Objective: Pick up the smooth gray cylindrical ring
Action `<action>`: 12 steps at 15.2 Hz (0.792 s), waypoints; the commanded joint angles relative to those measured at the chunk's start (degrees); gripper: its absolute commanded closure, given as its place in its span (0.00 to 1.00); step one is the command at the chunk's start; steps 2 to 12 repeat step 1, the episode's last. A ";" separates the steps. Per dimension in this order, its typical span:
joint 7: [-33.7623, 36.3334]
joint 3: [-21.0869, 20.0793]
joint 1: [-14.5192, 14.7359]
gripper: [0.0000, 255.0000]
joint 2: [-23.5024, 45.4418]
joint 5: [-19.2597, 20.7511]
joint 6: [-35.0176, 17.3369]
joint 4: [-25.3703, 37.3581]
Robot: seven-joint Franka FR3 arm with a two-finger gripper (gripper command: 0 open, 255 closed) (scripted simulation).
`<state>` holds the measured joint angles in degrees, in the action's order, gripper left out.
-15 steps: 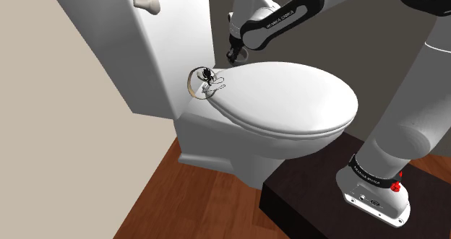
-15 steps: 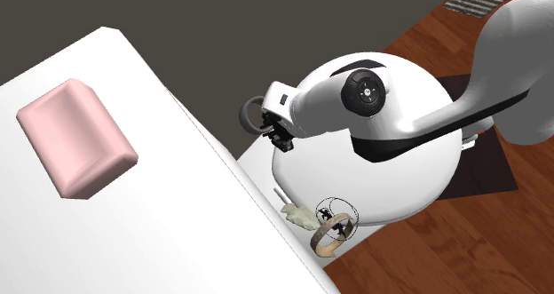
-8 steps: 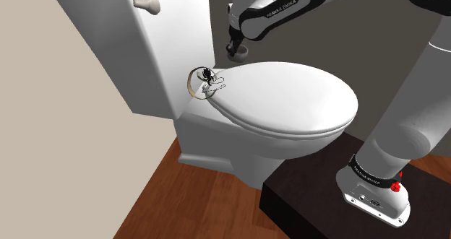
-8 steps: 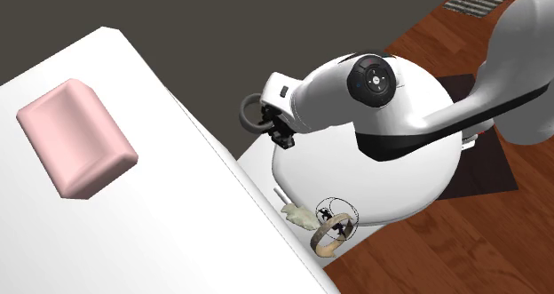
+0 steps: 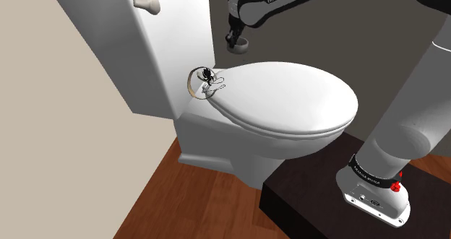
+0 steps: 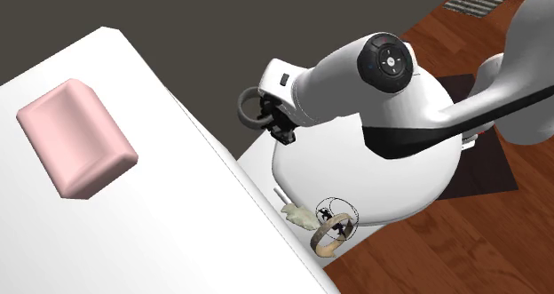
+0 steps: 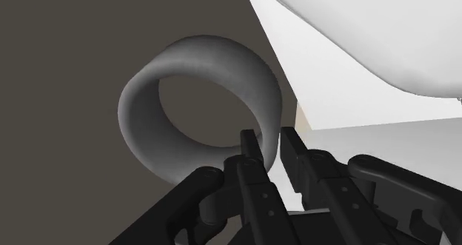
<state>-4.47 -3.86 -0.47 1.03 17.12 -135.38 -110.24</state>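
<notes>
Ring in hand. My all-black two-finger hand (image 7: pixel 268 136) is clamped on the smooth gray cylindrical ring (image 7: pixel 244 66): one finger sits inside the band and the other outside, pinching its wall on the side nearest me. The rest of the ring stands out past the fingertips, with the dark gray wall showing through its opening.

In the shoulder view the ring (image 5: pixel 237 44) hangs under the hand (image 5: pixel 233 37), in the air above the rear of the white toilet with its closed oval lid (image 5: pixel 289 93), touching nothing else. It is near the white tank (image 5: pixel 159 50) and apart from it.

In the second exterior view the ring (image 6: pixel 241 110) is beside the tank's long edge, held at the tip of my hand (image 6: pixel 275 123).

On the toilet's ledge behind the lid lie a tan ring (image 6: pixel 330 234), a small dark wire ball (image 6: pixel 339 214) touching it, and a pale crumpled piece (image 6: pixel 300 217) just beside them. All three are well apart from my hand. A pink rounded block (image 6: pixel 75 137) rests on the tank's flat top. A beige knob handle (image 5: pixel 147 3) sticks out of the tank. Reddish-brown wooden floor (image 5: pixel 181 201) lies below, and my dark box stand (image 5: pixel 311 201) is against the toilet bowl.
</notes>
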 commanded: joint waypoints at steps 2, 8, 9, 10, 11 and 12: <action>-0.19 0.04 -0.04 1.00 -0.27 -0.11 0.37 0.23; -0.19 0.04 -0.04 1.00 -0.27 -0.11 0.37 0.23; -0.19 0.04 -0.04 1.00 -0.27 -0.11 0.37 0.23; -0.19 0.04 -0.04 1.00 -0.27 -0.11 0.37 0.23; -0.19 0.04 -0.04 1.00 -0.27 -0.11 0.37 0.23; -0.19 0.04 -0.04 1.00 -0.27 -0.11 0.37 0.23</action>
